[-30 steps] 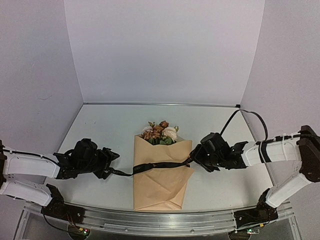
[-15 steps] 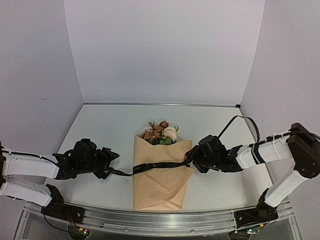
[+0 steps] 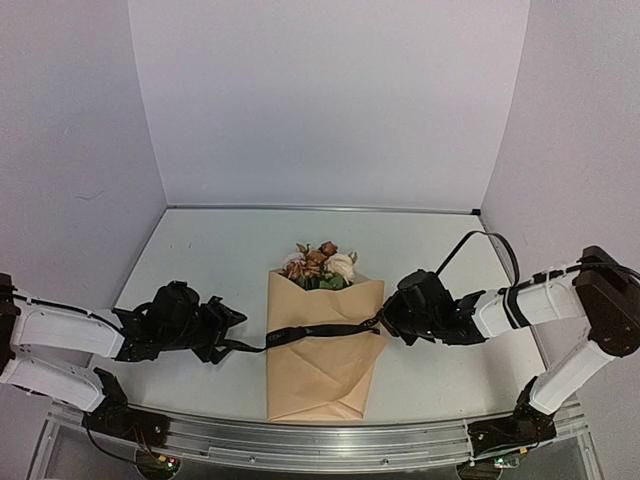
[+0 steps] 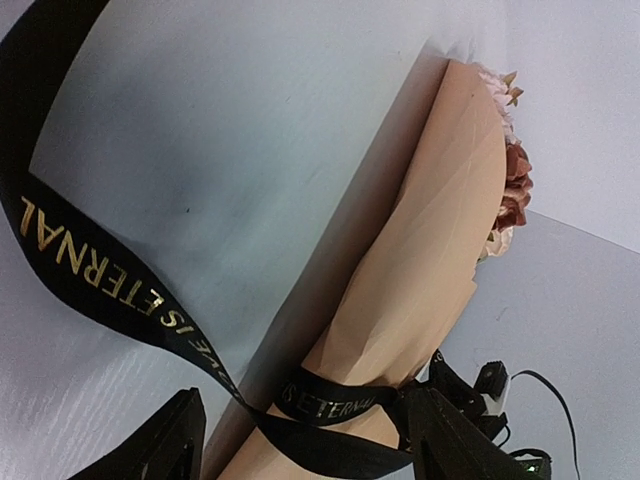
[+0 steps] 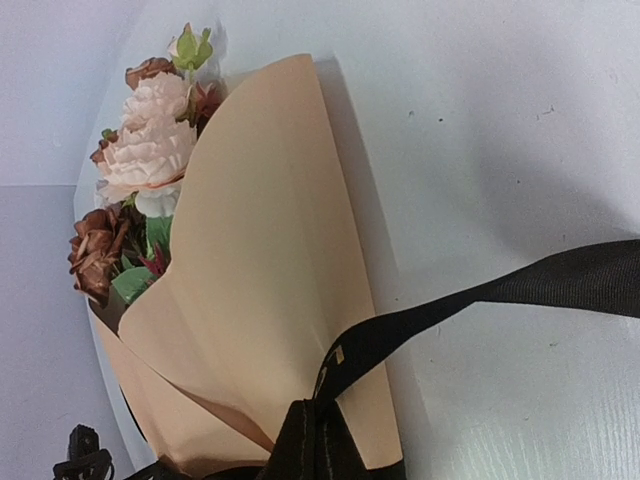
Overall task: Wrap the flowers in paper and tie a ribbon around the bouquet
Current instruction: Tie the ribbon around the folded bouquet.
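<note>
On counter (image 3: 220, 250): bouquet (image 3: 322, 300) lying flat, flowers (image 3: 320, 265) toward far wall, ribbon (image 3: 315, 331) across its waist. Your right tool (image 3: 384, 321) clenched on ribbon end at right edge of paper (image 3: 320, 385). Your left tool (image 3: 228, 328) released, fingers wide, other tail between them. Grip that tail first, then pull both ends evenly and low; don't drag paper sideways.
</note>
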`<act>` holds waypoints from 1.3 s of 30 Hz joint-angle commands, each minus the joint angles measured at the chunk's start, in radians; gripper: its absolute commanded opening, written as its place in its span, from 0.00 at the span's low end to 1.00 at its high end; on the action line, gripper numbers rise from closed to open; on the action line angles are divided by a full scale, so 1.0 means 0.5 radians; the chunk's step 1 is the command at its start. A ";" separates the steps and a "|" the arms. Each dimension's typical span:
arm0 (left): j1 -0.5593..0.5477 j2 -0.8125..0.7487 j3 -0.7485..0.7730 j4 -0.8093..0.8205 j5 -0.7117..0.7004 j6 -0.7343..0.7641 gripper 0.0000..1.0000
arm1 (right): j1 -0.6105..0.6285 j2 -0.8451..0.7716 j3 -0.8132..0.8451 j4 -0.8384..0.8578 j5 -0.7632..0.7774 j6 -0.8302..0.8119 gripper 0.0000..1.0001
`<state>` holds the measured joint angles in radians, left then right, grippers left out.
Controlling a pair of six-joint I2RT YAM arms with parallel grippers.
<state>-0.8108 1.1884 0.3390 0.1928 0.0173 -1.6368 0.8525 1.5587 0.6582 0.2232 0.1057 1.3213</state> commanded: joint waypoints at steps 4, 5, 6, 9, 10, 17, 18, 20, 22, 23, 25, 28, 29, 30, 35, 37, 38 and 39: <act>-0.195 0.082 0.004 0.075 -0.119 -0.238 0.73 | 0.046 -0.124 0.073 -0.048 0.066 -0.110 0.00; -0.206 0.099 0.005 0.088 -0.123 -0.255 0.73 | 0.049 -0.125 0.078 -0.051 0.068 -0.117 0.00; -0.207 0.128 0.001 0.121 -0.120 -0.272 0.72 | 0.054 -0.122 0.079 -0.056 0.070 -0.120 0.00; -0.208 0.210 -0.001 0.213 -0.149 -0.317 0.70 | 0.064 -0.124 0.076 -0.057 0.075 -0.117 0.00; -0.208 0.236 -0.002 0.251 -0.158 -0.332 0.69 | 0.066 -0.127 0.075 -0.057 0.077 -0.118 0.00; -0.207 0.454 0.043 0.421 -0.150 -0.369 0.58 | 0.077 -0.162 0.082 -0.076 0.097 -0.135 0.00; -0.207 0.489 0.042 0.458 -0.142 -0.381 0.55 | 0.079 -0.172 0.081 -0.085 0.103 -0.138 0.00; -0.207 0.548 0.044 0.502 -0.125 -0.394 0.47 | 0.080 -0.191 0.077 -0.098 0.115 -0.146 0.00; -0.208 0.592 0.040 0.534 -0.123 -0.408 0.40 | 0.080 -0.212 0.076 -0.112 0.119 -0.157 0.00; -0.207 0.612 0.032 0.563 -0.125 -0.413 0.36 | 0.080 -0.222 0.077 -0.118 0.120 -0.161 0.00; -0.207 0.652 0.013 0.631 -0.138 -0.420 0.24 | 0.083 -0.249 0.074 -0.134 0.121 -0.170 0.00; -0.202 0.686 0.009 0.702 -0.164 -0.391 0.06 | 0.083 -0.310 0.068 -0.165 0.130 -0.195 0.00; -0.199 0.695 0.017 0.707 -0.172 -0.371 0.02 | 0.083 -0.336 0.067 -0.191 0.134 -0.203 0.00; -0.193 0.699 0.030 0.691 -0.179 -0.339 0.01 | 0.083 -0.371 0.062 -0.220 0.143 -0.214 0.00; -0.132 0.603 0.046 0.485 -0.263 -0.209 0.00 | 0.080 -0.631 -0.068 -0.415 0.296 -0.253 0.00; -0.082 0.514 0.014 0.410 -0.311 -0.146 0.00 | 0.074 -0.738 -0.125 -0.545 0.349 -0.275 0.00; -0.058 0.471 0.012 0.340 -0.334 -0.095 0.00 | 0.067 -0.790 -0.156 -0.575 0.356 -0.283 0.00; -0.029 0.412 0.014 0.269 -0.355 -0.051 0.00 | 0.049 -0.827 -0.203 -0.589 0.358 -0.284 0.00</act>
<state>-0.8726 1.4986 0.3397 0.4323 -0.0853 -1.7614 0.8871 1.2288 0.6204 0.0455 0.2062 1.2125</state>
